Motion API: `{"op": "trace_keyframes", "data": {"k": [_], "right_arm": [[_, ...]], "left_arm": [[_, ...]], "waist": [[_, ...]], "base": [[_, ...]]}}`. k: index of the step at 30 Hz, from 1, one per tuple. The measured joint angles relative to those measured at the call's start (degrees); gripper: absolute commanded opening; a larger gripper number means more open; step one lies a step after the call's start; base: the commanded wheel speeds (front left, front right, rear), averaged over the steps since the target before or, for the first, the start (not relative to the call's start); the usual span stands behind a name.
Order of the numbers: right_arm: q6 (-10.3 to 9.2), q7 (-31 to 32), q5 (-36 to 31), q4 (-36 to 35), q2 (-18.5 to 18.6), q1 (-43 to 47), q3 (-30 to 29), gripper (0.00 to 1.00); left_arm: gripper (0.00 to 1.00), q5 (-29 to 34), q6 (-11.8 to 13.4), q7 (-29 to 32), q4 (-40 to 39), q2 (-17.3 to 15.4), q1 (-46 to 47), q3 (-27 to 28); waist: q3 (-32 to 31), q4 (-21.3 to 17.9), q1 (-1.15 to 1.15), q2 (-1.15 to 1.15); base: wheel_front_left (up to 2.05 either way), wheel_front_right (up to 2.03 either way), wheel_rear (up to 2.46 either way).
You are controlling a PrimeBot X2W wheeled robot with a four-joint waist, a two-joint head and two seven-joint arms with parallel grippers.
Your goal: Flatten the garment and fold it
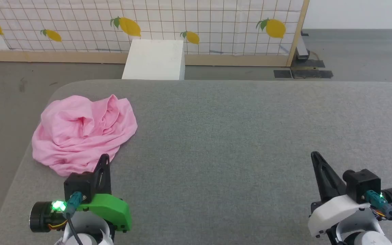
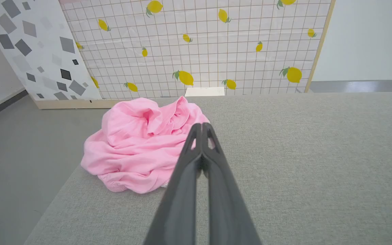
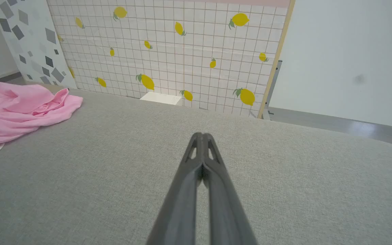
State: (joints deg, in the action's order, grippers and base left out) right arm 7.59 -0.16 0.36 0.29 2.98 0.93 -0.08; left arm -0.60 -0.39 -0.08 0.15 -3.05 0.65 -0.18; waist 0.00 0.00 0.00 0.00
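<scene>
The crumpled pink garment (image 1: 83,132) lies just beyond the left gripper (image 1: 104,158), which is closed and empty. The right gripper (image 1: 315,155), likewise closed, sits well apart.

A crumpled pink garment (image 1: 83,132) lies heaped on a grey counter (image 1: 233,136), just ahead of the left pincer (image 1: 103,163). The pincer's dark tip overlaps the garment's near edge; they are not in contact. The right pincer (image 1: 318,163) sits well apart from the garment over bare counter, fingers pressed together. Beyond both pincers, past the counter's far edge, stand a white box (image 1: 153,59) and a lemon-print gridded panel (image 1: 199,20).
</scene>
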Motion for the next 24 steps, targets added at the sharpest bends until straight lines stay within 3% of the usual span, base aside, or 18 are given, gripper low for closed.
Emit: {"op": "trace_keyframes", "data": {"k": [24], "right_arm": [[0.0, 0.0, 0.0, 0.0, 0.0, 0.0, 0.0, 0.0]], "left_arm": [[0.0, 0.0, 0.0, 0.0, 0.0, 0.0, 0.0, 0.0]], "waist": [[0.0, 0.0, 0.0, 0.0]], "base": [[0.0, 0.0, 0.0]]}}
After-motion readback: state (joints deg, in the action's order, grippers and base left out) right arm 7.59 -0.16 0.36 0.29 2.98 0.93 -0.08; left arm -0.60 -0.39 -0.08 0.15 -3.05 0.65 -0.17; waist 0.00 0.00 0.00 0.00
